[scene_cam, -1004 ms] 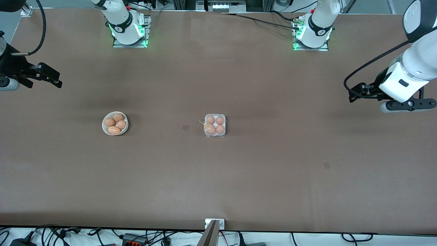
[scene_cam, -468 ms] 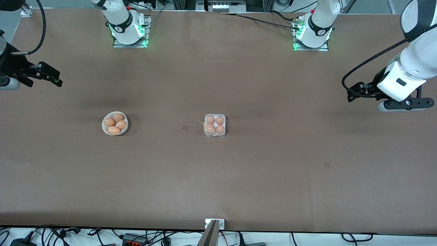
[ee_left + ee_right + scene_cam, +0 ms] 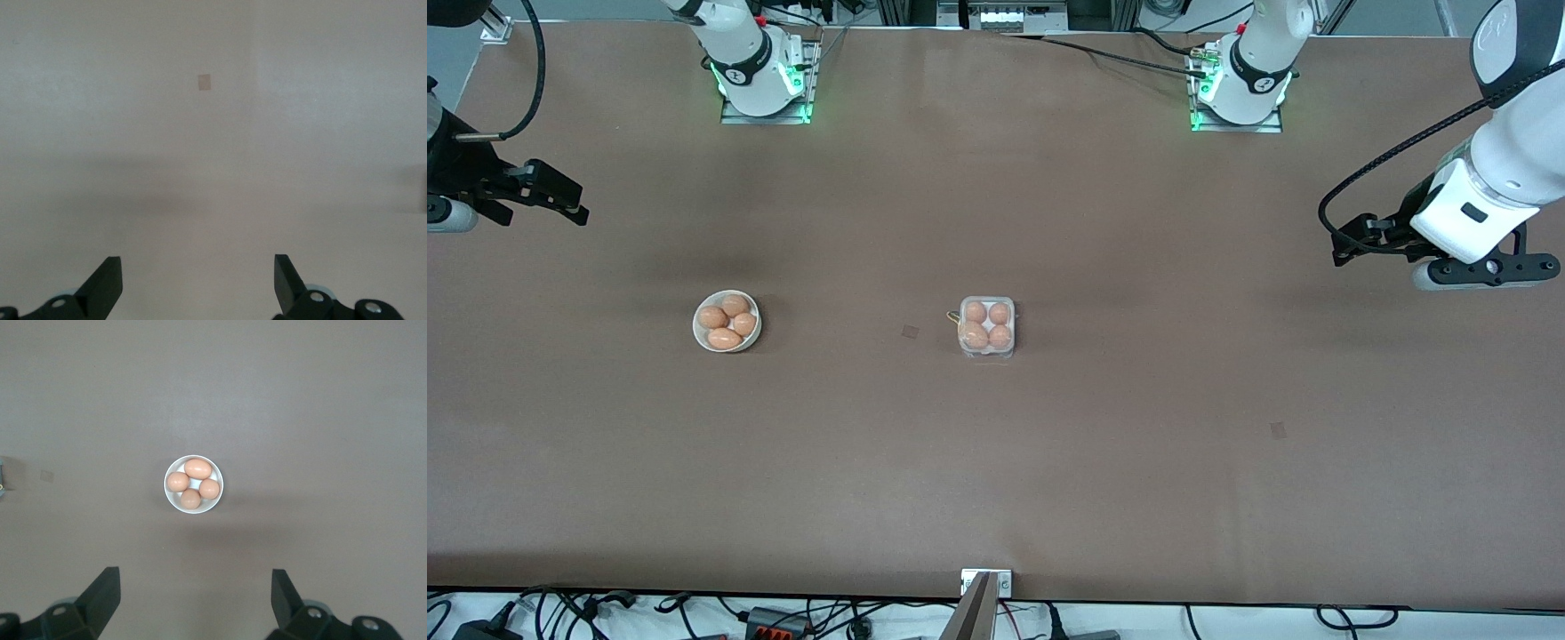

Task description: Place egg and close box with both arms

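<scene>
The box (image 3: pixel 987 353), a small clear carton, stands mid-table with an orange-brown egg (image 3: pixel 975 312) in each cell; its lid looks down over them. A white bowl (image 3: pixel 697 325) toward the right arm's end holds several more eggs (image 3: pixel 735 305). My left gripper (image 3: pixel 1339 243) hangs open and empty over bare table at the left arm's end. My right gripper (image 3: pixel 569 203) hangs open and empty at the opposite end. In the right wrist view the bowl (image 3: pixel 169 491) and its eggs (image 3: pixel 198 468) lie ahead of the open right gripper (image 3: pixel 193 588). The left wrist view shows only table past the open left gripper (image 3: pixel 196 272).
A small yellowish loop (image 3: pixel 952 315) lies at the box's corner. Small square marks (image 3: pixel 910 332) (image 3: pixel 1278 430) sit flat on the brown table. The arm bases (image 3: pixel 763 80) (image 3: pixel 1240 89) stand farthest from the front camera. Cables run along the edge nearest it.
The left arm's hand held still. The right gripper held still too. Box, bowl and eggs have not moved.
</scene>
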You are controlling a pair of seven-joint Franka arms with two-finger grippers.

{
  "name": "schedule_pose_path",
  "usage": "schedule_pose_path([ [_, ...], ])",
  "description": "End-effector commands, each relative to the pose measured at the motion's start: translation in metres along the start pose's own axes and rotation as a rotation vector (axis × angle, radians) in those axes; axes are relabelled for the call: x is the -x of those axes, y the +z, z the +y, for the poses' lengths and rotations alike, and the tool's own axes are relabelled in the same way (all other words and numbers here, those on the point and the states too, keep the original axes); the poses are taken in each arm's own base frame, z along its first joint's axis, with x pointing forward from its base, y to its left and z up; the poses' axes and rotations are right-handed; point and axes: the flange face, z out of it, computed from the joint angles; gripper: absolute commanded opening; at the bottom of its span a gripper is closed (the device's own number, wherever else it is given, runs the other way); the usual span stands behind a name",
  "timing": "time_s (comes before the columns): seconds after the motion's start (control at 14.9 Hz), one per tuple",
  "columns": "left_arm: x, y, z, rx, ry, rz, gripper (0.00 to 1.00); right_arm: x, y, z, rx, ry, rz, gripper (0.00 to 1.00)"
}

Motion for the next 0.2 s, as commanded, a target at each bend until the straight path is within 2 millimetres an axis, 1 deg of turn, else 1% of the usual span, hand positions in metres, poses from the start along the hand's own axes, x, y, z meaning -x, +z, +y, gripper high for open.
schedule_pose_path([
  [0.0,0.0029,-0.008,0.0001,0.006,-0.003,0.016,1.0,0.0055,-0.0044,-0.002,0.011,0.009,0.0,1.0],
  [0.13,0.0025,-0.0079,0.0001,0.006,-0.003,0.016,1.0,0.0054,-0.0045,-0.002,0.011,0.009,0.001,1.0],
])
